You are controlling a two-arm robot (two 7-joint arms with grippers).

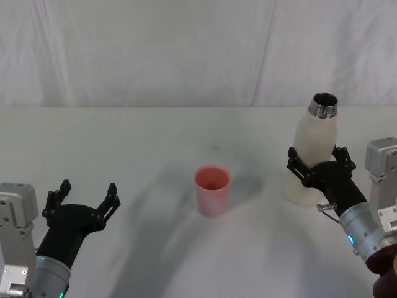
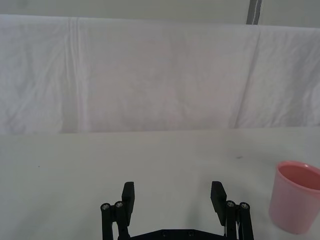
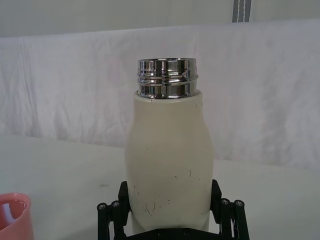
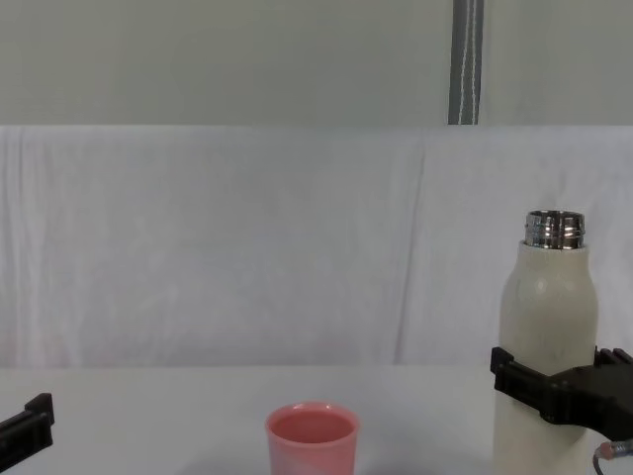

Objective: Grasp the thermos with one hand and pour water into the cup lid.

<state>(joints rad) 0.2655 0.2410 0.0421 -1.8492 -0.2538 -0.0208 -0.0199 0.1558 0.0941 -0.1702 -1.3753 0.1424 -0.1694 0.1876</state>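
Thermos [image 1: 313, 155] stands upright on the white worktop [image 1: 155, 136], toward the robot's right, cap off — head view looks into the open steel neck. Right gripper [image 1: 317, 162] sits around the lower body of the thermos, one finger on each side. In the right wrist view the fingers [image 3: 124, 197] lie flush against the cream wall of the thermos [image 3: 169, 165]; small dark scuff marks show on that wall, which the head view does not resolve. Chest view gives the side profile: thermos [image 4: 547, 327] vertical, right gripper [image 4: 549, 391] clasping it in its lower half.

Cup lid [image 1: 213, 189] stands upright near the worktop's middle, rim up, well apart from the thermos and to its left. Chest view shows the cup lid [image 4: 312, 440] much lower than the bottle's shoulder.

Left gripper [image 1: 84, 198] hovers low at the robot's left, apart from the cup lid, fingers spread and holding nothing — left wrist view confirms the gap between the fingers [image 2: 128, 197], with the cup lid [image 2: 295, 196] off to one side.
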